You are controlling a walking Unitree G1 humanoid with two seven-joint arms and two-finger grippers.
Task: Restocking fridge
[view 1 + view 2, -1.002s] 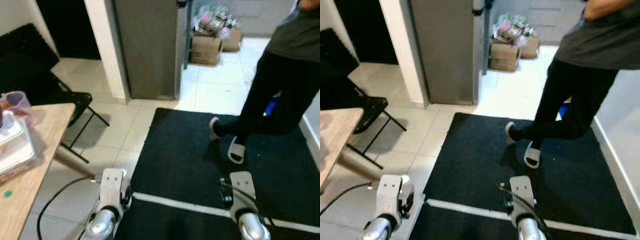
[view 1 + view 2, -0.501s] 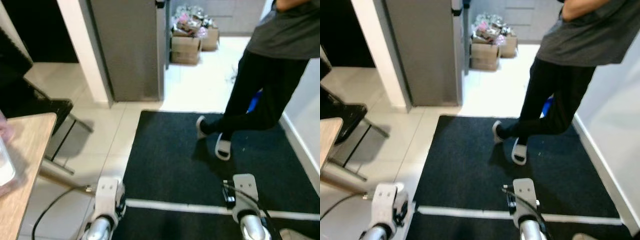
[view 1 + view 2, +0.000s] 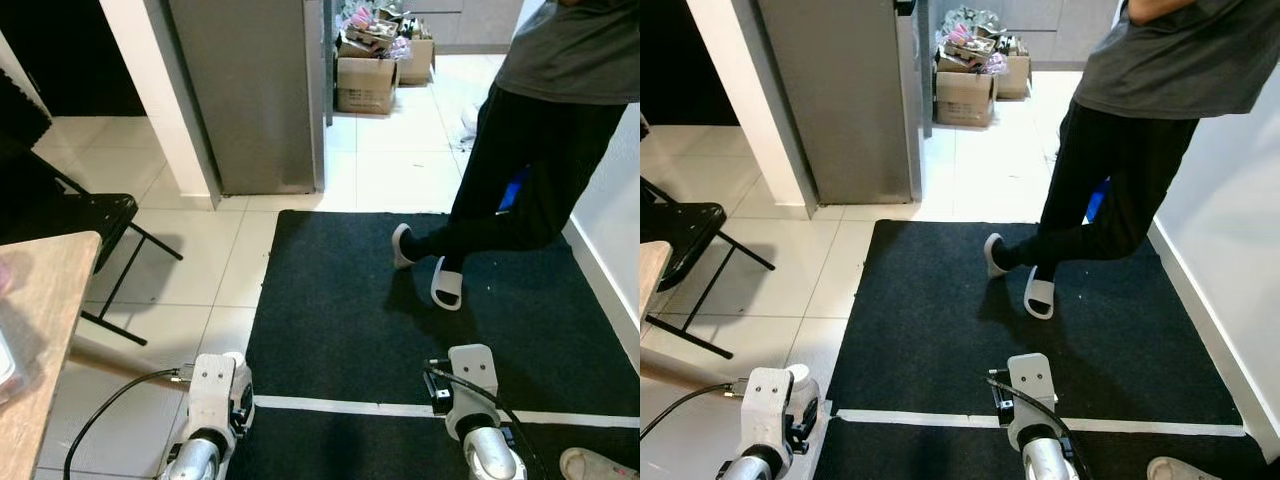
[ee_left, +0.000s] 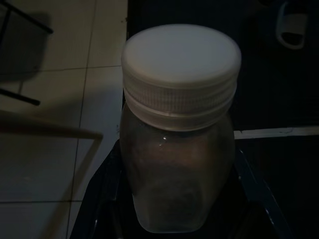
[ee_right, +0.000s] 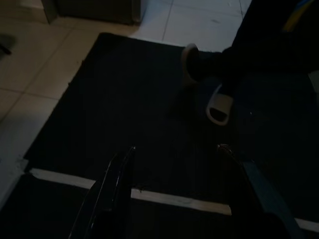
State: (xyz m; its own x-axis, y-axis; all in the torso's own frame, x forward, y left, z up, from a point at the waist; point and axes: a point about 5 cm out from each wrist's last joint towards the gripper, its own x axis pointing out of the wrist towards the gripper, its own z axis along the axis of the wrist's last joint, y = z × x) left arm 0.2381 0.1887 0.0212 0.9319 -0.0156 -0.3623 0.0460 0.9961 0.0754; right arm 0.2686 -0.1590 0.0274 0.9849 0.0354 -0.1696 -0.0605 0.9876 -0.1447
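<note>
Left tool (image 4: 174, 219) pinches a white-capped jar (image 4: 178, 129) high over the floor; right tool (image 5: 174, 159) is spread, empty. Ahead, a person (image 3: 540, 150) stands on the black mat (image 3: 350, 300), near the fridge (image 3: 250, 90). Risk: walking forward could bump them, jolting the jar loose.

The floor (image 3: 150, 290) is pale tile, with a big black mat (image 3: 420, 340) at about five o'clock and a white stripe (image 3: 350, 407) running across it. A person's sandalled feet (image 3: 445, 285) stand on the mat at two o'clock. Cardboard boxes (image 3: 365, 85) sit at twelve o'clock, and a black folding chair (image 3: 95, 225) stands at nine o'clock.
</note>
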